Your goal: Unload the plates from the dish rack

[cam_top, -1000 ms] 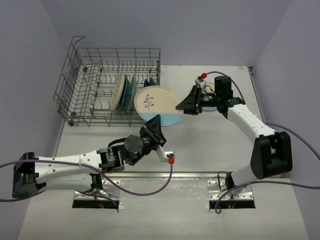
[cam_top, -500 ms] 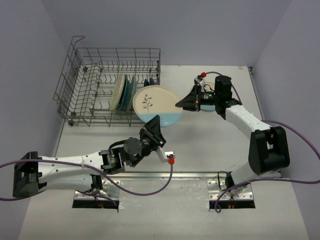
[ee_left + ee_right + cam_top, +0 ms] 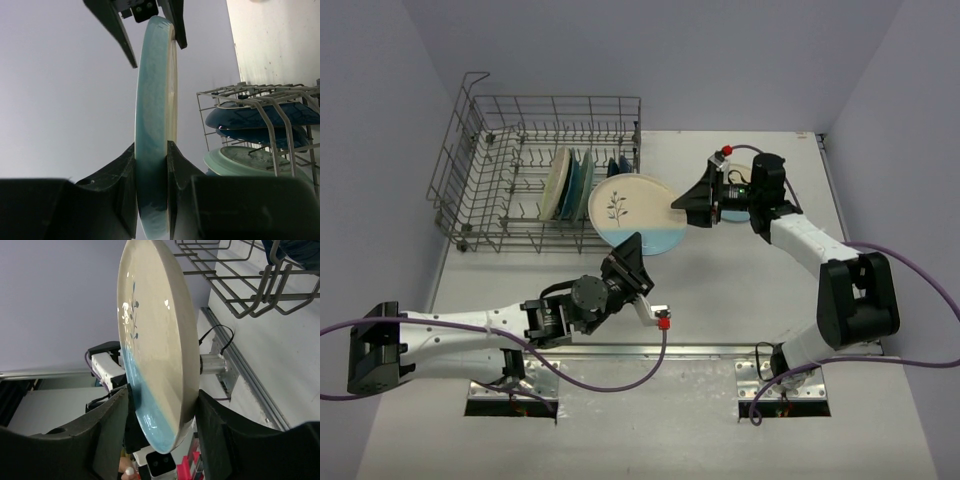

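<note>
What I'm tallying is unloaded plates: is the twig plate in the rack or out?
Out: the left gripper clamps the twig plate by its rim, beside the dish rack, not inside.

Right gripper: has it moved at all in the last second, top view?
Yes, slightly. Against the fixed dish rack, the right gripper has edged up-frame, away from the arm bases, with its tips still at the twig plate's right rim.

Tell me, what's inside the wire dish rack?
In the dish rack, plates stand on edge toward its right end: cream, teal and dark blue. They overlap and hide each other, so I cannot count them.
</note>
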You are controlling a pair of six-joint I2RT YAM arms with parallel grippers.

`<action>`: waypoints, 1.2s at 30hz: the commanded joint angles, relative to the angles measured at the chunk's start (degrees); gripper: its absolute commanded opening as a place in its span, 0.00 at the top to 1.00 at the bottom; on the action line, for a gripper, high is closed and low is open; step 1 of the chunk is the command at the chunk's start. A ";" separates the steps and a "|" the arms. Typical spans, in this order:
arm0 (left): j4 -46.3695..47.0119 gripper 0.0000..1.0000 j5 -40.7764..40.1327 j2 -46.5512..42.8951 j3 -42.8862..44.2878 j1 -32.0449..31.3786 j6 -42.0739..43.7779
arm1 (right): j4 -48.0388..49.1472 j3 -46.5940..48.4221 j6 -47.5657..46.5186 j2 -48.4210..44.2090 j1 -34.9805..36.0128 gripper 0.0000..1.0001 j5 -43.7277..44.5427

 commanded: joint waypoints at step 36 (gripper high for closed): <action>-5.92 0.00 -9.08 -1.24 12.62 2.58 -15.13 | 20.88 -2.42 14.69 0.06 -20.36 1.00 -3.00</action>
